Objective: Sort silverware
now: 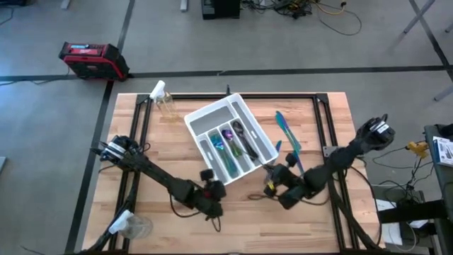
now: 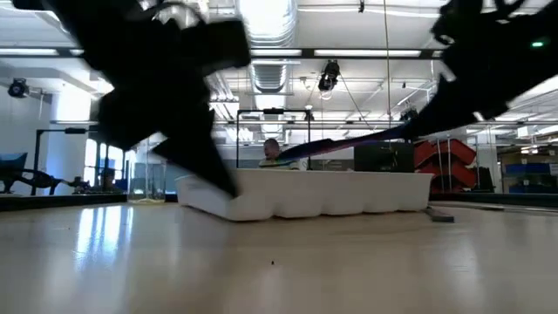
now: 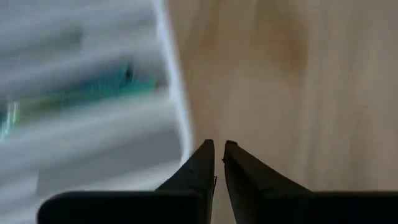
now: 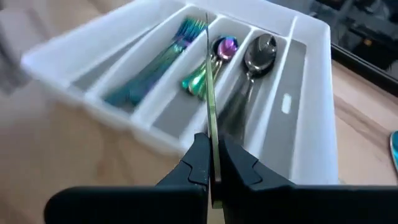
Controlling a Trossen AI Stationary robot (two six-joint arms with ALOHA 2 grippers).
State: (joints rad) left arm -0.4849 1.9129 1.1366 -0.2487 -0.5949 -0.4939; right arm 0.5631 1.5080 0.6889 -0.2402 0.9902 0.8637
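Note:
The white tray [image 1: 263,139] lies slantwise in the table's middle. In its compartments lie a teal fork [image 4: 155,59], a purple-green spoon [image 4: 211,62] and a dark spoon [image 4: 255,56]. My right gripper [image 4: 211,142] is at the tray's near right corner, shut on a slim iridescent piece of silverware [image 4: 209,81] seen edge-on, which reaches out over the tray. My left gripper [image 3: 219,147] is shut with nothing in it, beside the tray's near left corner [image 1: 209,168]. A few more teal-blue pieces [image 1: 287,131] lie on the table right of the tray. My right gripper pinches the slim piece between its two fingers at the end nearest me [image 4: 213,155], edge-on. The piece runs on along the fingers' line, out past the fingertips. In the low view it hangs nearly level [image 2: 349,139], lifted clear above the tray's rim.
A clear bottle [image 1: 163,99] lies at the table's far left, and another at the near left corner. A black frame runs round the tabletop. Bare wood lies between the tray and the near edge.

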